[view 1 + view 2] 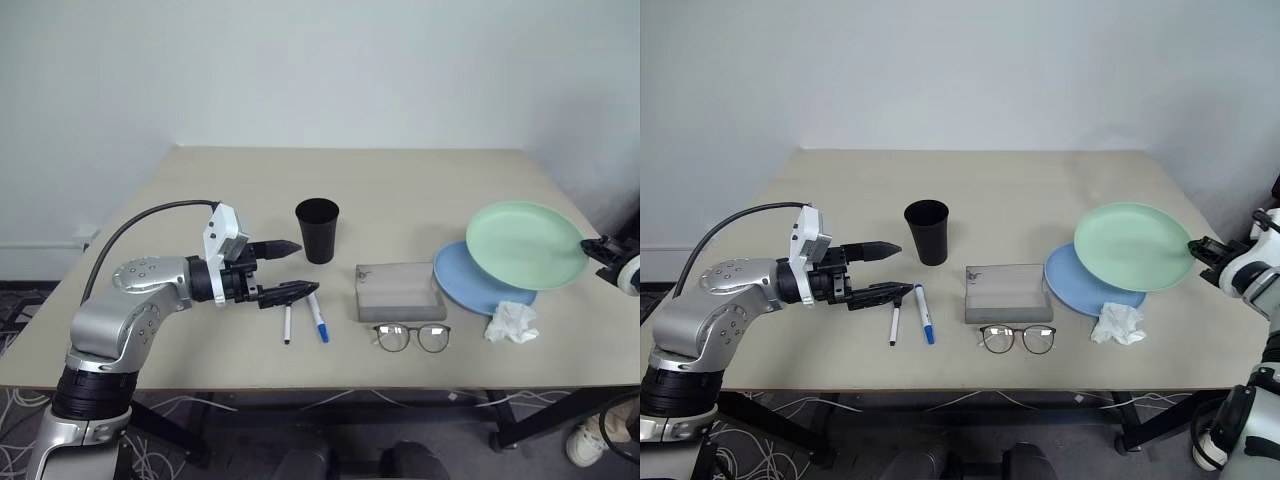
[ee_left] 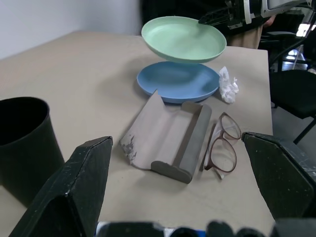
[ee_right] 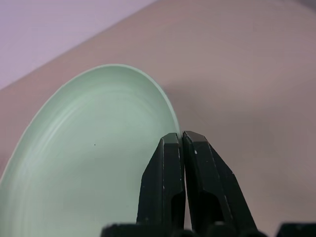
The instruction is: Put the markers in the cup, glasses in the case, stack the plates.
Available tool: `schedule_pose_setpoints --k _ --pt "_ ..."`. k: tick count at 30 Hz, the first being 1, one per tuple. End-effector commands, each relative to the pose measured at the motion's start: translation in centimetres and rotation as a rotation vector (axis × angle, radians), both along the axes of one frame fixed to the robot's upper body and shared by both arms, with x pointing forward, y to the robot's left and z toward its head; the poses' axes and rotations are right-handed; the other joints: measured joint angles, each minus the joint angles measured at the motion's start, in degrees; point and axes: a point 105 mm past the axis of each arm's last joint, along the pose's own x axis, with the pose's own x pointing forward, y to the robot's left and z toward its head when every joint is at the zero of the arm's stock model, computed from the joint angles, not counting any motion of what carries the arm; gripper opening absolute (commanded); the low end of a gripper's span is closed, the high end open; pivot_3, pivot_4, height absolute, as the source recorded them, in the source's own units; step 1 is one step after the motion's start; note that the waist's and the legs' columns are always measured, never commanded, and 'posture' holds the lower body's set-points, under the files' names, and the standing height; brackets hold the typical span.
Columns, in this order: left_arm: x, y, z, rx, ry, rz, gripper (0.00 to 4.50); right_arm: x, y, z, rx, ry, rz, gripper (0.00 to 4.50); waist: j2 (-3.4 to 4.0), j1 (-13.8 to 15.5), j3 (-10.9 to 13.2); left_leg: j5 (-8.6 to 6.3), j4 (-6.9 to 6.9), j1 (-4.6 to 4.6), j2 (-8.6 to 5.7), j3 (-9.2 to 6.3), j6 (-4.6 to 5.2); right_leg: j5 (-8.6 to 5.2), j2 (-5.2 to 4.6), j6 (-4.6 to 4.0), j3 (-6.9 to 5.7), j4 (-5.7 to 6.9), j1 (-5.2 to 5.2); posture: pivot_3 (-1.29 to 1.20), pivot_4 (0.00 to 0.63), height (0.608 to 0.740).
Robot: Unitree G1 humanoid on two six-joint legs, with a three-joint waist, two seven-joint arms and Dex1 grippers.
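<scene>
While the pale green plate [image 1: 1134, 245] hangs tilted over the light blue plate [image 1: 1080, 285], the right gripper [image 1: 1202, 250] pinches its outer rim with fingers closed; the left gripper [image 1: 885, 270], jaws wide, waits far off.

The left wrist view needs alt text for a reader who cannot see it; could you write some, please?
Right gripper holds the pale green plate raised above the light blue plate on the table. Nearer lie the open grey case with glasses beside it, a black cup and white tissue.
</scene>
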Motion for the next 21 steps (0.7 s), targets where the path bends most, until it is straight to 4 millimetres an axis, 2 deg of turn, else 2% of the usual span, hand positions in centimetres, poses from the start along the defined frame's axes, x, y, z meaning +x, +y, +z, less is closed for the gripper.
schedule_pose_setpoints --k 1,11,21 --pt "0.0 0.3 1.0 0.002 -0.037 0.003 4.50 0.2 1.1 1.3 -0.011 -0.016 0.024 0.05 0.00 0.01 0.00 -0.01 -0.01 -0.01 0.00 0.00 0.01 0.00 -0.01 0.00 -0.01 -0.01 0.00 0.00 0.000 0.731" --pt "0.1 0.3 0.9 0.002 -0.038 0.008 4.50 0.2 4.0 -1.6 -0.049 0.053 0.052 0.05 0.11 -0.09 0.00 -0.02 -0.12 -0.01 0.00 0.00 0.01 0.03 -0.01 -0.02 0.02 -0.07 -0.06 0.00 0.000 0.731" --pt "0.1 0.3 1.0 0.001 -0.039 0.009 4.50 0.5 3.5 -1.9 -0.059 0.057 -0.002 0.05 0.14 -0.30 0.00 -0.02 -0.14 0.00 -0.01 0.00 0.00 0.03 0.00 -0.02 0.01 -0.09 -0.05 0.00 0.000 0.731"
